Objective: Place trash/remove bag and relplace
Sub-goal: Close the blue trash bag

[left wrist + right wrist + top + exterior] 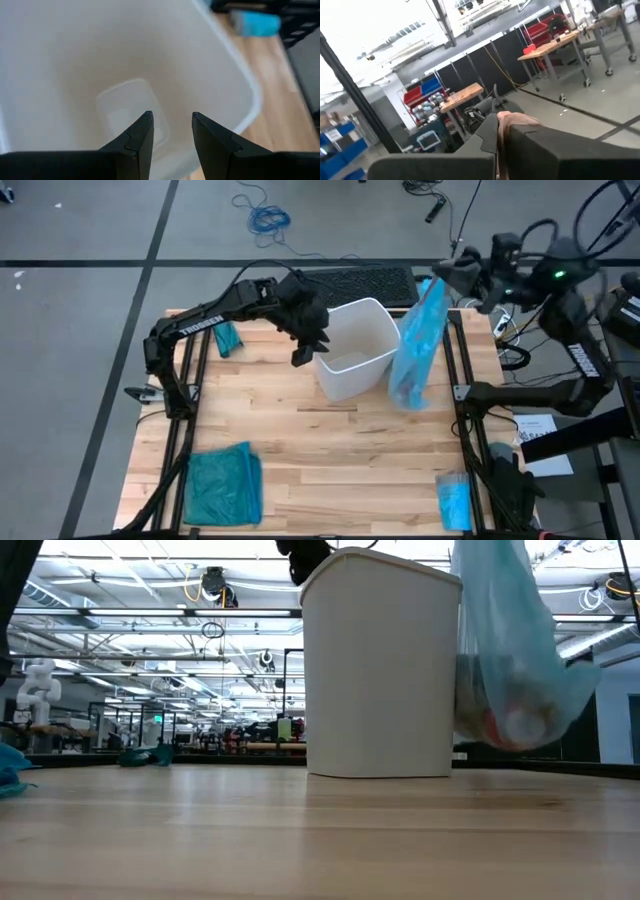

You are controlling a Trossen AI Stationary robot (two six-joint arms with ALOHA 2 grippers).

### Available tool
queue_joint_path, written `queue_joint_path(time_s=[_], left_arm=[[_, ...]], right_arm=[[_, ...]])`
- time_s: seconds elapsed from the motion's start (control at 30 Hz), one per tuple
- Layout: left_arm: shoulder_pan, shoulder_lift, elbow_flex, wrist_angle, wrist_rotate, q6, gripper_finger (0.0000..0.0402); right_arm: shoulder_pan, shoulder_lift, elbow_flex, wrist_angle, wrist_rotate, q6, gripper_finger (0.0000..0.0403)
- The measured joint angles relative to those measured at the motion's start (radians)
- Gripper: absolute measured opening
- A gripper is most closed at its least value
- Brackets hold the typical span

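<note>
The right gripper (440,280) is clenching the bag (415,345) by its gathered neck. Limp and bottom-heavy, it is hanging beside the bin (355,350). The left gripper (170,132), jaws parted and empty, is hovering over the bin.

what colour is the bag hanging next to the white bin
Pale see-through sky blue; the bag shows best in the high view, beside the bin.

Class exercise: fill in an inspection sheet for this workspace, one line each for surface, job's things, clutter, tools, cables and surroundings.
Surface: wooden table, bare in the middle.
Job's things: pale blue bag holding trash, hanging beside the white bin; bin unlined.
Clutter: teal-green bag, folded blue packet.
Tools: left tool open at the bin's rim; right tool shut on the bag.
Cables: blue cable on the floor.
Surroundings: workshop benches, no person seen.
</note>
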Motion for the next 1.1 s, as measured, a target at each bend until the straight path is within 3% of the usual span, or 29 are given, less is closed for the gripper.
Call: queue_joint_path(time_s=[0.13,0.33,0.5,0.73,0.93,1.1], left_arm=[[0.031,0.0,0.0,-0.027,-0.012,-0.001,0.0132],[0.053,0.0,0.001,-0.089,-0.011,-0.004,0.0132],[0.053,-0.001,0.002,-0.161,-0.018,-0.004,0.0132],[0.054,-0.005,0.002,-0.133,-0.026,0.003,0.0132],[0.039,-0.025,0.047,-0.119,0.101,0.027,0.0132],[0.009,-0.089,0.078,-0.14,0.124,0.051,0.0132]], right_arm=[[0.0,-0.052,-0.126,0.091,0.017,0.051,0.0],[0.0,-0.084,-0.218,0.09,0.046,0.059,0.0],[0.0,-0.094,-0.23,0.098,0.048,0.061,0.0],[0.0,-0.092,-0.231,0.121,0.048,0.061,0.0],[0.0,-0.092,-0.23,0.12,0.047,0.066,0.0],[0.0,-0.092,-0.23,0.12,0.045,0.065,0.0]])
